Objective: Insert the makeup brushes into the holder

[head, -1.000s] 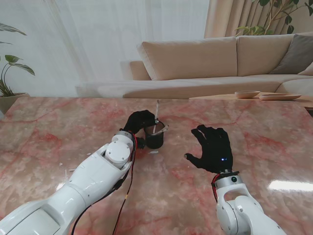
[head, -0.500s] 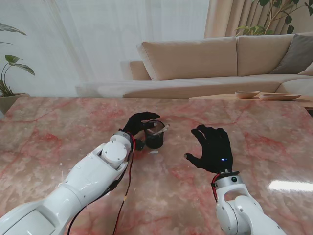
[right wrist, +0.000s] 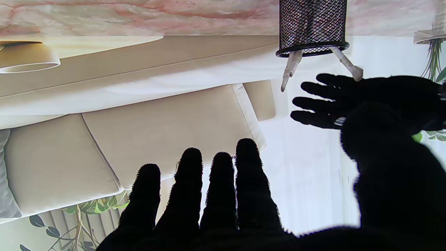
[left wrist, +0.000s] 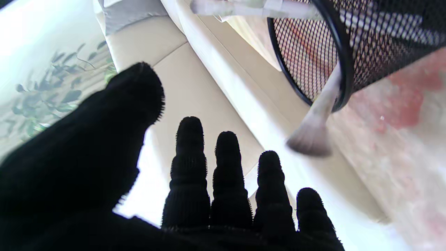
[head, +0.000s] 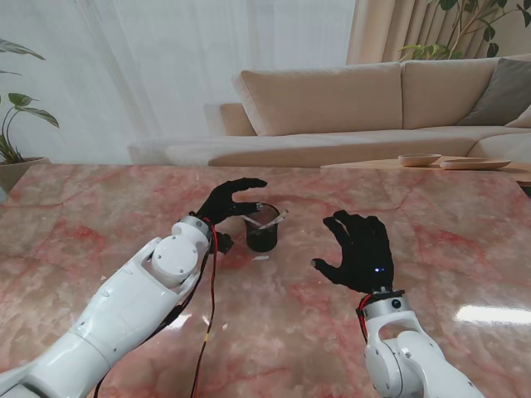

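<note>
A black mesh holder stands on the pink marble table near its middle, and it also shows in the wrist views as a mesh cup. Two pale makeup brushes lean inside it, one slanting over the rim to the right; brush heads stick out past the rim. My left hand hovers just left of the holder, fingers spread and empty. My right hand hovers open to the right of the holder, well apart from it.
A small pale scrap lies on the table just nearer to me than the holder. A beige sofa and a low side table with a bowl stand beyond the far edge. A plant is at far left.
My left hand has let go of the brush, which dropped from upright to leaning in the holder. The hand opened and rose a little. The right hand stayed put.
</note>
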Controlling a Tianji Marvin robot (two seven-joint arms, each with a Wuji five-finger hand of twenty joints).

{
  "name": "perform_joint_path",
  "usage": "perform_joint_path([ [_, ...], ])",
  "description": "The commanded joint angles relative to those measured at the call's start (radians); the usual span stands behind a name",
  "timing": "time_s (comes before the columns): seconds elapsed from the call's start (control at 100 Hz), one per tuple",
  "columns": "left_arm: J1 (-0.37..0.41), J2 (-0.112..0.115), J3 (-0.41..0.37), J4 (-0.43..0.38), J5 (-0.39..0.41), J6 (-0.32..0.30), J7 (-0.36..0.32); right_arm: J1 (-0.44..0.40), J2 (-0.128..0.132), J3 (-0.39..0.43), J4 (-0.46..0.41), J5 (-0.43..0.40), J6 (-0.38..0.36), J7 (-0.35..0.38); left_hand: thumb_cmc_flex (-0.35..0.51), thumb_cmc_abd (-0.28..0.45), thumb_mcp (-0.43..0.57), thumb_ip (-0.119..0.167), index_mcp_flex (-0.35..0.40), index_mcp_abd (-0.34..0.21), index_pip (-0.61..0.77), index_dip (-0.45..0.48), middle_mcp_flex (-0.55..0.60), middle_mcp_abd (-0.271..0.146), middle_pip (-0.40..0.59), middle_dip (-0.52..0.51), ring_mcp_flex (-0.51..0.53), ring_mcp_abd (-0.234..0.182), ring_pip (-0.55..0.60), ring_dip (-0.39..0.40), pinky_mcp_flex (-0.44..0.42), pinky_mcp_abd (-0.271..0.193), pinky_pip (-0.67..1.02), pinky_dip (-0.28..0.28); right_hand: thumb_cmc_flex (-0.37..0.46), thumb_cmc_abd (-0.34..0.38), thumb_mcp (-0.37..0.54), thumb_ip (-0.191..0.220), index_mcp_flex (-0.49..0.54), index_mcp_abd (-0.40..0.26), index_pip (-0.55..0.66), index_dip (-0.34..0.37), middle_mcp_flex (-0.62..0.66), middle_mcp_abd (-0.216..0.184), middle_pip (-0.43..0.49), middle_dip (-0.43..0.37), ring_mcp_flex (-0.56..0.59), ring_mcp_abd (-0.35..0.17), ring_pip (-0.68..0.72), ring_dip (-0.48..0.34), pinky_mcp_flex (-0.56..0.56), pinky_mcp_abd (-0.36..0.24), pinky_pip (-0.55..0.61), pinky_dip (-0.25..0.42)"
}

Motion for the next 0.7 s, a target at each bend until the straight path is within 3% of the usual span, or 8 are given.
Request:
perform_joint_path([
  [0.0,0.016,0.029,-0.017,-0.037,0.011,0.01,-0.013,-0.005,-0.003,0.0,0.003,0.002,0.003,0.008,-0.061,-0.009,-0.032,-0.022,-0.046,0.019,-0.028,-0.008,-0.043,0.008,-0.016,-0.013,-0.038,-0.02,-0.035,-0.022,0.007,-0.032,-0.032,-0.024,-0.032,0.01,0.02,0.018,-0.024,0.01,-0.013,0.007,-0.005,0.016,-0.016,-0.008,-0.04,0.009,-0.043,-0.021,-0.019,-0.013,-0.031,0.017],
  [0.06,0.041,0.048,-0.044,-0.093,0.032,0.026,-0.033,-0.006,-0.003,0.002,0.001,0.0,0.004,0.007,-0.065,0.005,-0.059,-0.022,-0.054,0.042,-0.042,-0.014,-0.058,0.035,-0.016,-0.013,-0.045,-0.013,-0.047,-0.034,0.012,-0.037,-0.031,-0.041,-0.032,0.009,0.02,0.019,-0.027,0.014,-0.016,0.006,0.004,0.017,-0.044,-0.033,-0.036,0.019,-0.111,-0.066,-0.018,-0.01,-0.047,0.007],
  [0.15,0.084,0.08,-0.094,-0.183,0.076,0.056,-0.077,-0.011,-0.002,0.01,-0.003,-0.008,0.007,0.007,-0.067,0.034,-0.115,-0.017,-0.07,0.073,-0.07,-0.029,-0.095,0.072,0.0,-0.003,-0.073,0.009,-0.053,-0.035,-0.004,-0.004,0.012,-0.006,-0.029,0.004,0.022,0.023,-0.033,0.02,-0.02,0.005,0.007,0.025,-0.103,-0.093,-0.037,0.032,-0.228,-0.149,-0.022,-0.01,-0.078,-0.014],
  [0.25,0.135,0.127,-0.158,-0.279,0.176,0.074,-0.155,-0.019,-0.001,0.022,-0.006,-0.011,0.007,0.009,-0.08,0.064,-0.177,-0.013,-0.084,0.111,-0.084,-0.036,-0.136,0.068,0.031,0.042,-0.09,0.04,-0.051,-0.012,-0.023,0.041,0.048,0.072,-0.03,0.003,0.024,0.026,-0.038,0.026,-0.024,0.003,0.012,0.029,-0.142,-0.136,-0.041,0.035,-0.29,-0.192,-0.024,-0.01,-0.108,-0.035],
  [0.39,0.217,0.184,-0.266,-0.409,0.307,0.081,-0.275,-0.031,0.0,0.037,-0.006,-0.017,0.011,0.011,-0.084,0.099,-0.246,-0.009,-0.072,0.156,-0.076,-0.032,-0.176,0.072,0.04,0.126,-0.119,0.063,-0.051,0.02,-0.019,0.053,0.019,0.067,-0.03,-0.004,0.025,0.031,-0.04,0.026,-0.027,0.001,0.011,0.033,-0.17,-0.167,-0.042,0.035,-0.327,-0.219,-0.024,-0.008,-0.138,-0.055],
  [0.48,0.262,0.217,-0.334,-0.473,0.403,0.058,-0.36,-0.039,0.0,0.044,-0.005,-0.02,0.017,0.013,-0.084,0.113,-0.263,-0.004,-0.001,0.156,-0.018,-0.006,-0.146,0.08,0.053,0.16,-0.105,0.074,-0.042,0.039,-0.018,0.055,0.018,0.064,-0.029,-0.01,0.025,0.035,-0.039,0.026,-0.027,0.001,0.011,0.034,-0.175,-0.172,-0.043,0.036,-0.334,-0.225,-0.026,-0.006,-0.147,-0.06],
  [0.69,0.359,0.262,-0.455,-0.568,0.571,-0.006,-0.487,-0.053,0.001,0.059,-0.001,-0.021,0.031,0.021,-0.093,0.115,-0.269,-0.001,-0.003,0.164,0.002,0.007,-0.143,0.087,0.053,0.197,-0.091,0.087,-0.026,0.07,-0.019,0.056,0.026,0.072,-0.039,-0.017,0.016,0.041,-0.049,0.043,-0.036,-0.005,0.017,0.034,-0.199,-0.197,-0.024,0.029,-0.365,-0.251,-0.02,-0.005,-0.182,-0.085],
])
